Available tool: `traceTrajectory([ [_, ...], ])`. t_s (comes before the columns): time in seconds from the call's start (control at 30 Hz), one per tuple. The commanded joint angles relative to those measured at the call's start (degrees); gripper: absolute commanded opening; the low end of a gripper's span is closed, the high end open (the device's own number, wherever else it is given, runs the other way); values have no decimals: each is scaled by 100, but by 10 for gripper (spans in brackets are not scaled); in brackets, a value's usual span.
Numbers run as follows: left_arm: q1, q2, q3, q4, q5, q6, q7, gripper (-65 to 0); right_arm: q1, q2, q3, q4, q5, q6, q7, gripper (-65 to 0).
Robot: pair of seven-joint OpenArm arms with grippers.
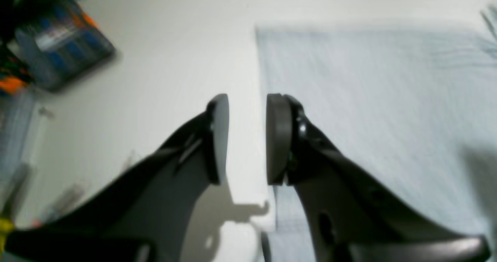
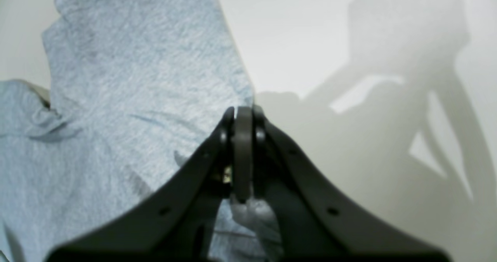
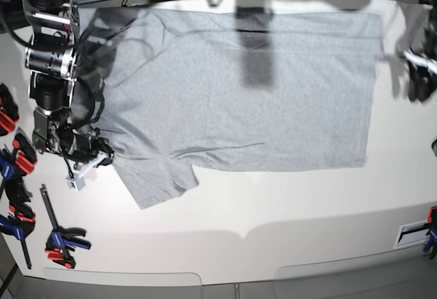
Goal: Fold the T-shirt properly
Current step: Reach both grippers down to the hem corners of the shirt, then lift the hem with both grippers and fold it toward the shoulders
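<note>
Starting nearest the base camera, a row of red-and-blue clamps lies along the table's front-left edge, well apart from the cloth — parked out of the way, I judge, so the folding area stays free of snags. Just beyond them the T-shirt lies flat on the white table, plain grey side up, spread wide with one short sleeve jutting toward the camera and the hem side running straight down at the right of that view.

The right gripper sits at the sleeve and shoulder edge on the base view's left. Its pads are pressed fully together, and the wrist view shows a small bunch of grey fabric pinched below them, so it has hold of the shirt right at its border. Gripping at the very edge makes sense to me: lifted from there, the sleeve side would come up as one clean flap.

Farther off, on the opposite side, the left gripper hangs above the shirt's hem edge with its jaws partly apart and nothing between them — one pad over bare table, the other over cloth, straddling the border. That stance suggests it is lined up to take the edge but has not yet done so. The left wrist view is blurred, so fine detail there is uncertain. No fold shows in the body, so the task looks to be at its start
</note>
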Motion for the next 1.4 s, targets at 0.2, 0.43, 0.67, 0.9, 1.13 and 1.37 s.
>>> traceTrajectory([
  [0.2, -2677, -820, 1672, -3392, -391, 11, -72, -408, 116, 9, -2, 39, -140, -44, -94, -650],
  [0.43, -5060, -632, 3342, -6301, -391, 0, -195, -343, 118, 9, -4, 39, -142, -33, -101, -650],
  [0.67, -6000, -304, 3464, -8301, -671, -9, -487, -343, 118, 9, -4, 39, -142, -24, -98, -650],
  [0.9, -6004, 153, 3464, -8391, -837, -223, -334, -343, 118, 11, -2, 39, -142, -20, -98, -650],
  [1.13, -6017, 538, 3464, -8387, -778, -225, -363, -383, 118, 11, -2, 39, -142, -22, -98, -650],
  [1.37, -6015, 361, 3464, -8251, -822, -476, -369, -650, 118, 11, -2, 39, -136, -22, -96, -650],
])
